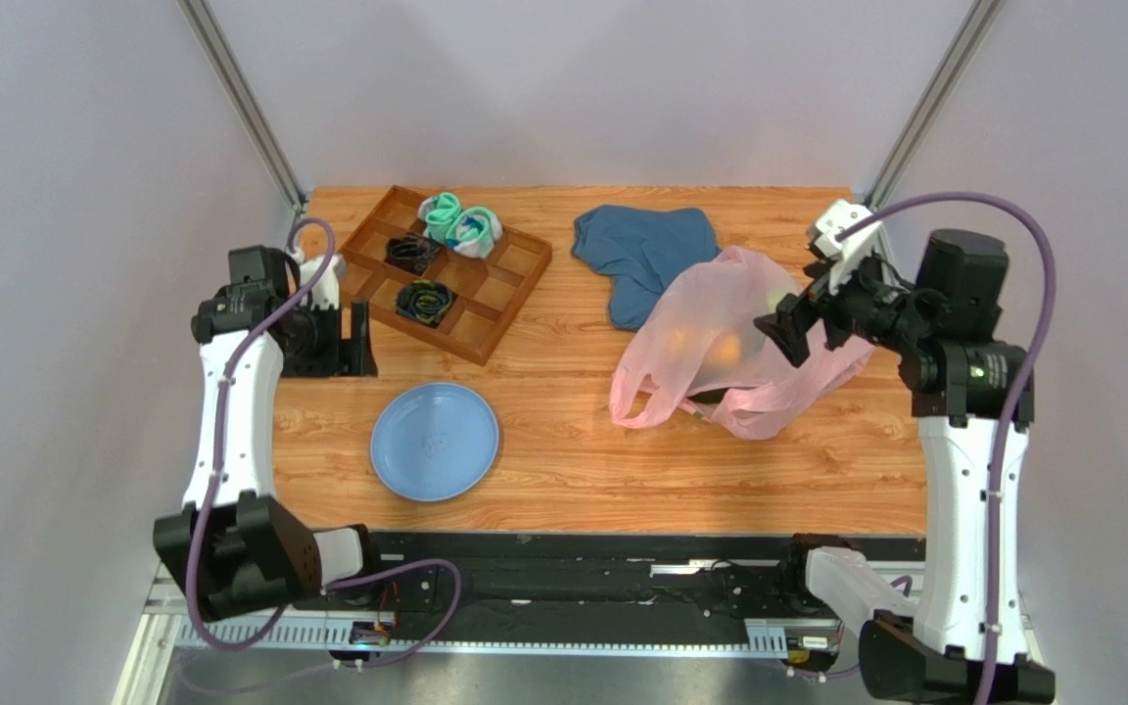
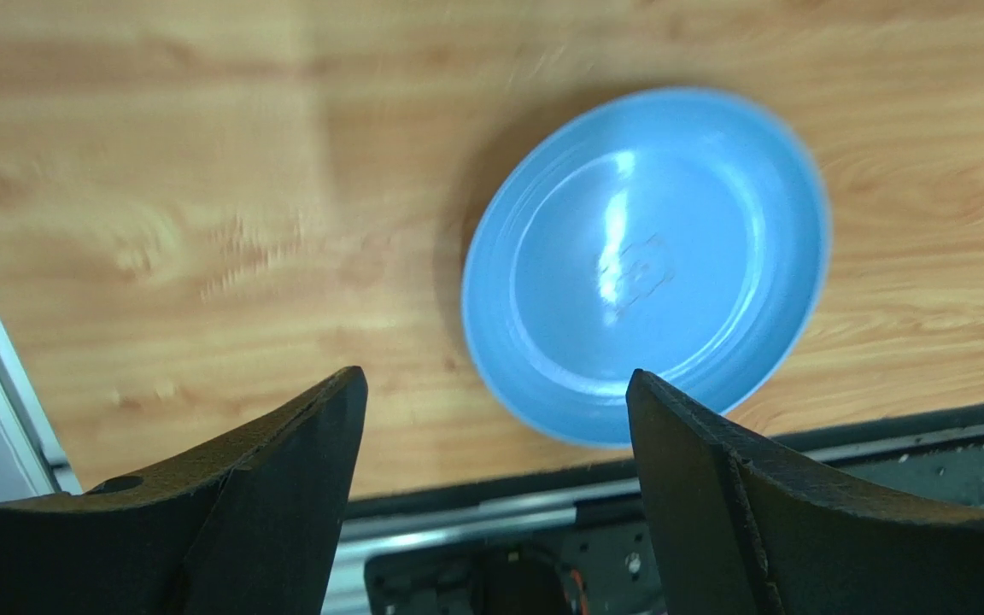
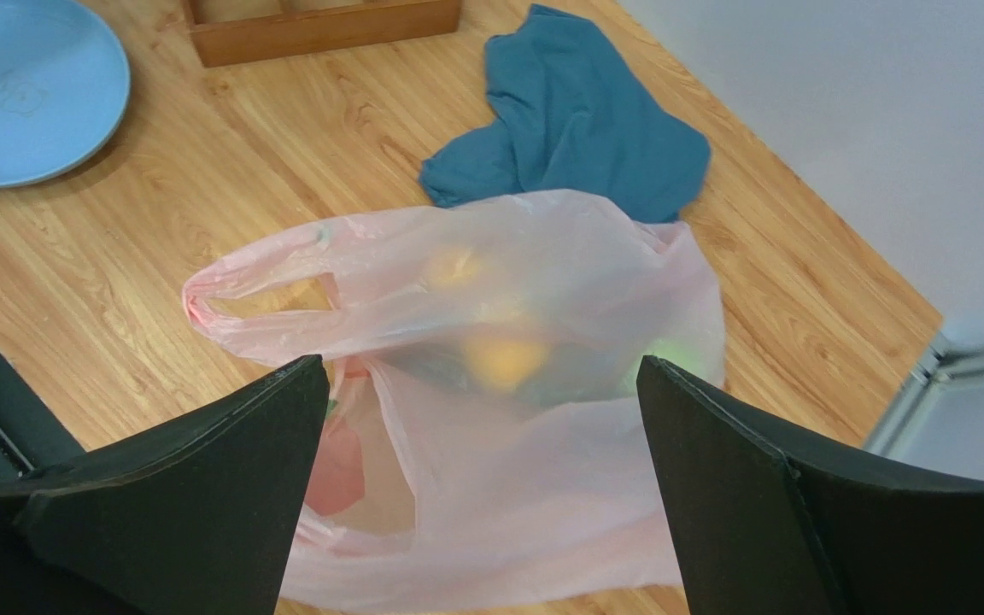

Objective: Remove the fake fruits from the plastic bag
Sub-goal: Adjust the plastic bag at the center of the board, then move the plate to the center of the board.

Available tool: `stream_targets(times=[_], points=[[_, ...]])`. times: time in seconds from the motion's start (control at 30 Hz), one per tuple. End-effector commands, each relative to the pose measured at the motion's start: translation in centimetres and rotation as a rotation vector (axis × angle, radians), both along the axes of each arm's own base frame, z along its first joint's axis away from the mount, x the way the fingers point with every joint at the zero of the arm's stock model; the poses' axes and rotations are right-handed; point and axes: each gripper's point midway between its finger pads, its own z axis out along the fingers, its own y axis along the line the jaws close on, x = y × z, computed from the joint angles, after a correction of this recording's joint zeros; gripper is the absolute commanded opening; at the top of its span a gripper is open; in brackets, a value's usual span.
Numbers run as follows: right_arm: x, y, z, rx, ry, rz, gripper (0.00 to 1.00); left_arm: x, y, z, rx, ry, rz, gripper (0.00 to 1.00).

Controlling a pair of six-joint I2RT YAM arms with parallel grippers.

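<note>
Lying crumpled on the right half of the table [image 1: 570, 441], the pink plastic bag [image 1: 703, 338] sits centre-right in the top view, its handle loops pointing toward the lower left. Its upper edge lies against a dark blue cloth [image 1: 641, 253] spread just above it. Through the thin plastic the right wrist view shows fruits inside: a yellow-orange fruit [image 3: 508, 361] near the middle, a yellowish fruit [image 3: 452, 269] just above it, and a pale green fruit [image 3: 677, 351] at the bag's right side. A reddish patch at the bag's lower left is too blurred to name. The right arm [image 1: 963, 470] comes in from the right edge of the frame. Its jaws hang over the bag's right part, spread wide with nothing between them — whether they touch the plastic I cannot tell.

The left arm [image 1: 239, 397] runs up the left side of the top view, its jaws just beside the lower-left side of a wooden tray [image 1: 511, 287]. In the left wrist view those jaws stand wide apart and empty, with a blue plate [image 2: 664, 256] on the table below them. In the top view the plate lies lower left of centre, well apart from the bag. The tray holds teal rolled socks [image 1: 461, 223] at its upper end and dark items in two other compartments.
</note>
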Motion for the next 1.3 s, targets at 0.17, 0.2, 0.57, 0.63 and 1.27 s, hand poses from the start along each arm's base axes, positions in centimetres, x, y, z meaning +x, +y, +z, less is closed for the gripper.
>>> stream_targets(times=[0.17,0.2,0.57,0.63,1.27], points=[[1.7,4.1,2.1,-0.031,-0.058,0.103,0.96,-0.8,2.6,-10.2,0.036,0.332,-0.07,0.77],[1.7,4.3,2.1,-0.032,-0.059,0.109,0.96,-0.4,2.6,-10.8,0.033,0.334,-0.084,0.76],[1.6,4.8,0.4,-0.048,-0.041,0.096,0.96,-0.5,-2.0,-15.8,-0.009,0.443,-0.324,0.58],[1.6,5.1,0.3,-0.046,-0.039,0.1,0.96,-1.0,-2.5,-16.7,-0.016,0.483,-0.331,0.46],[0.5,6.1,-2.0,-0.082,-0.007,0.136,0.95,-1.5,-17.2,-13.0,-0.13,0.485,-0.599,0.0]])
